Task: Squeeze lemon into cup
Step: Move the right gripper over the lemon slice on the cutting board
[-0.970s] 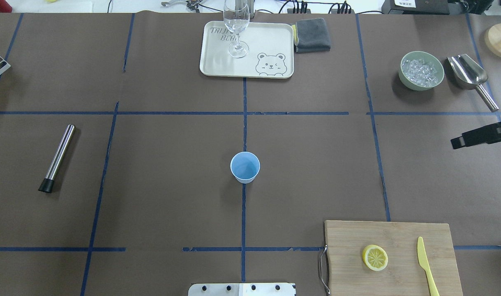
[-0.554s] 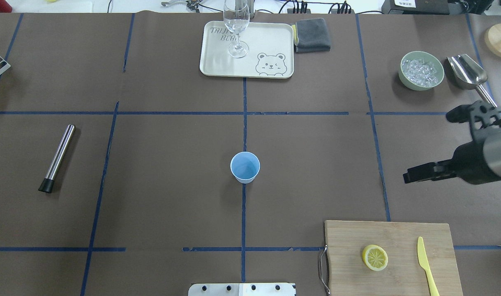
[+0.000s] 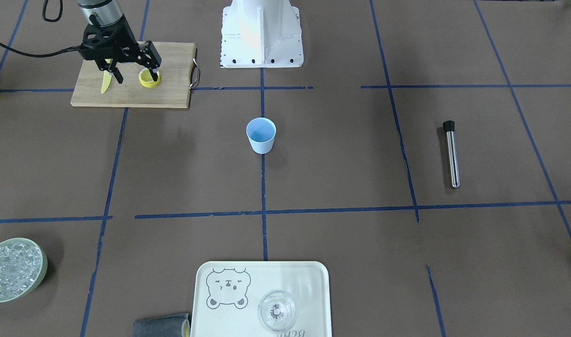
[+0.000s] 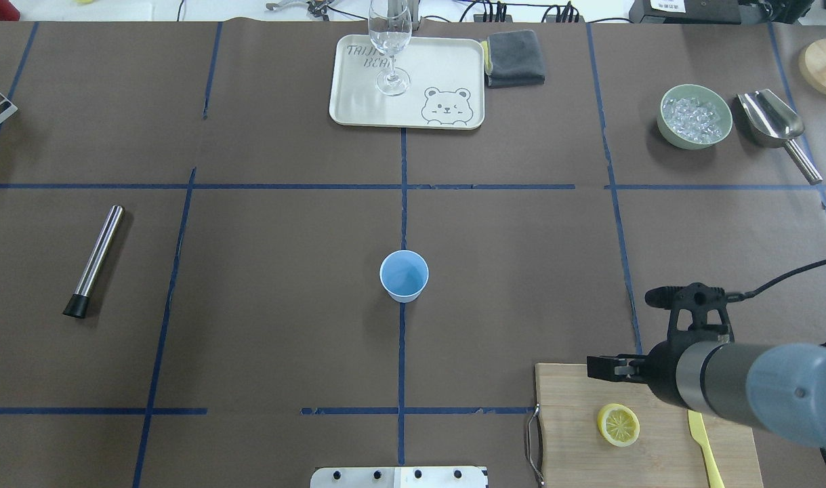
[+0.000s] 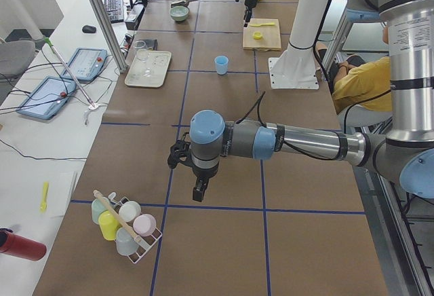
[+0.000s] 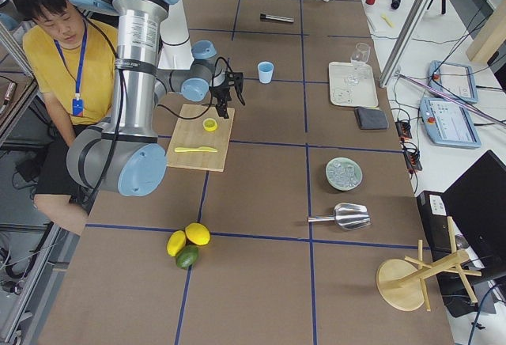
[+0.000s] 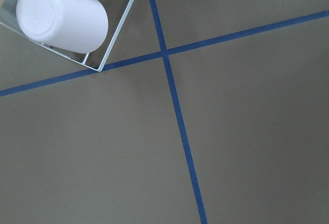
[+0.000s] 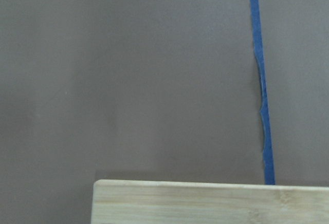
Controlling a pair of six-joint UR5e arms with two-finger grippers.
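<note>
Right end effector (image 3: 136, 72) splayed wide near round, segment-faced lemon (image 3: 149, 79) — smooth tapered cup (image 3: 261, 135) well apart.

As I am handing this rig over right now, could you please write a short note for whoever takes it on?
Right gripper: open, above the cutting board, near the lemon, holding nothing.
Left gripper: far off by the cup rack; open.
Lemon: lies on the board, cut face up.
Cup: upright at the table's centre.
Done: approach only.
Left: grasp the lemon, carry it over the cup, squeeze.
</note>
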